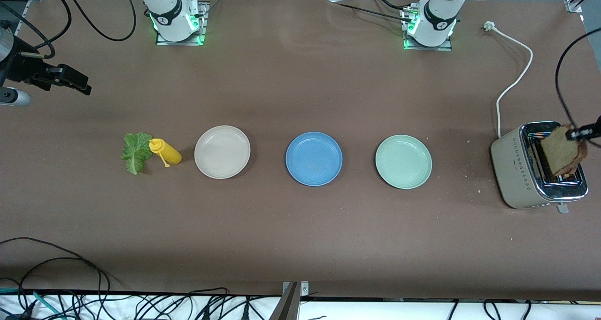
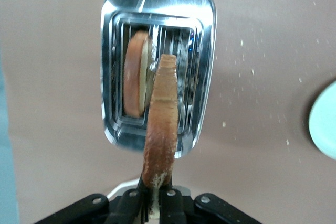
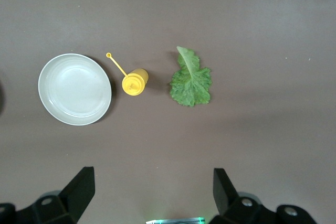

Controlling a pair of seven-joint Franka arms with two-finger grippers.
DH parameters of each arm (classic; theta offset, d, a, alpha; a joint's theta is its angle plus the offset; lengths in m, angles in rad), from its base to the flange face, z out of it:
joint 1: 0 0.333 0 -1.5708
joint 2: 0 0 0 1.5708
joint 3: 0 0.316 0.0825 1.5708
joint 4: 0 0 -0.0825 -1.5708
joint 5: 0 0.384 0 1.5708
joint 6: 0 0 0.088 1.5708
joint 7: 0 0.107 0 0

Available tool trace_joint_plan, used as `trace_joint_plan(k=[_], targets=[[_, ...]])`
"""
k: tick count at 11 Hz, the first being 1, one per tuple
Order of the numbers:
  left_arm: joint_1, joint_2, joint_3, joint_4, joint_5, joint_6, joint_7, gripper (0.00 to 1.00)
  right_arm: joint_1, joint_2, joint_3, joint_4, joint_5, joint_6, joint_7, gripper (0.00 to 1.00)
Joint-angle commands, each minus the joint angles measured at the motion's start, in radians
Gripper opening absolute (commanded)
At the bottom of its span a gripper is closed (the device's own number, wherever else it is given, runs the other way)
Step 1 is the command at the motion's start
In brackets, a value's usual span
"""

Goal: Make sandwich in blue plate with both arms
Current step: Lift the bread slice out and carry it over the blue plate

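While the right gripper stays out of play for nothing, the left pinches a toast slice (image 1: 562,151) by its edge over the toaster (image 1: 521,172), a second slice (image 2: 137,74) in the slot. Toast looks light, stiff, crumbly, so edge grips suit it. Right gripper (image 3: 152,192) hangs spread over the limp lettuce leaf (image 1: 135,152); blue plate (image 1: 313,158) sits bare between the beige and green plates.
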Motion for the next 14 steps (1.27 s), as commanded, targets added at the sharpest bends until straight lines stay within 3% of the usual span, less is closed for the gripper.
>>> trace_joint_plan(k=[1,4,6,10,14], targets=[[0.010,-0.161,-0.011,-0.027,-0.018,-0.174,0.034,0.00,-0.002,0.004,0.001,0.022,0.003,-0.020,0.007,1.00],[0.006,-0.189,-0.023,-0.077,-0.298,-0.217,-0.142,0.00,-0.002,0.004,0.001,0.020,0.003,-0.020,0.007,1.00],[0.003,-0.185,-0.090,-0.123,-0.454,-0.193,-0.298,0.00,-0.002,0.004,0.001,0.022,0.003,-0.020,0.007,1.00],[0.000,-0.177,-0.391,-0.295,-0.585,0.170,-0.680,0.00,-0.003,0.004,0.001,0.020,0.003,-0.020,0.007,1.00],[-0.032,-0.027,-0.641,-0.323,-0.622,0.594,-0.916,0.00,-0.003,0.006,-0.002,0.020,0.003,-0.020,0.007,1.00]])
